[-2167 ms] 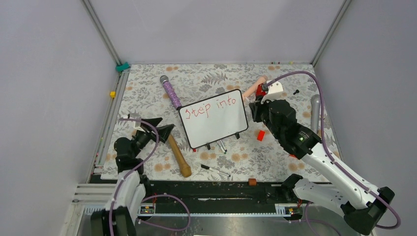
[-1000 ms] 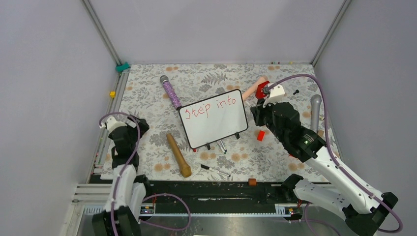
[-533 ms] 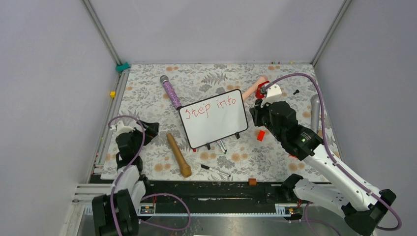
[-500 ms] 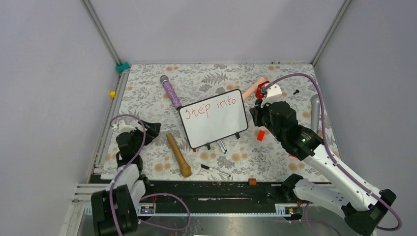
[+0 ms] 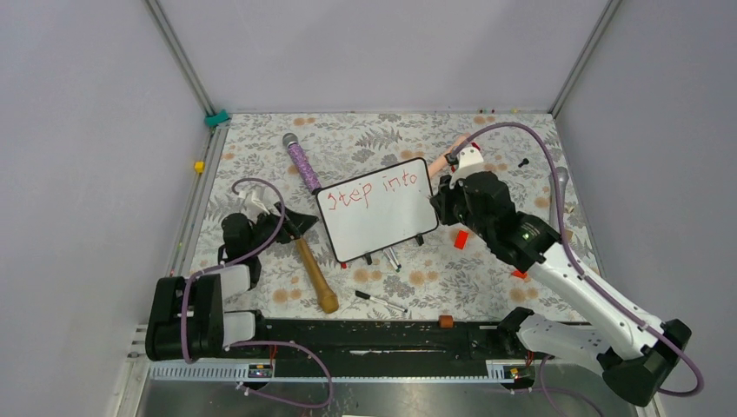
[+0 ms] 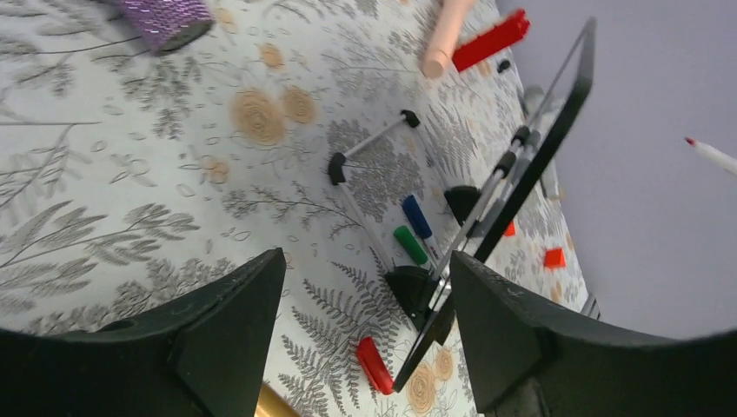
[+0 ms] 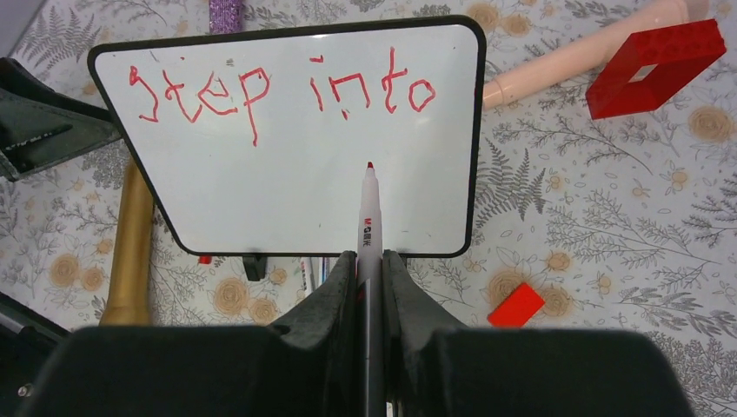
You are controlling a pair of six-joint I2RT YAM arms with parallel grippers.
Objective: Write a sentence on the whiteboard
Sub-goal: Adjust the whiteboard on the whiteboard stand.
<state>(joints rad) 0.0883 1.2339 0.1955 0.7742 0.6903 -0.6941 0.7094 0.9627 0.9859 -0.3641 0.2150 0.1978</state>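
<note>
The left end effector is partly open and empty just left of the whiteboard, which is standing mid-tabletop and showing the sentence "step into". The right end effector is clamping a marker, its tip pointing at the board's blank lower half.

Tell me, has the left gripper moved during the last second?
Yes. The left gripper moved rightward in the top view, ending near the left edge of the whiteboard, which stayed put.
</note>
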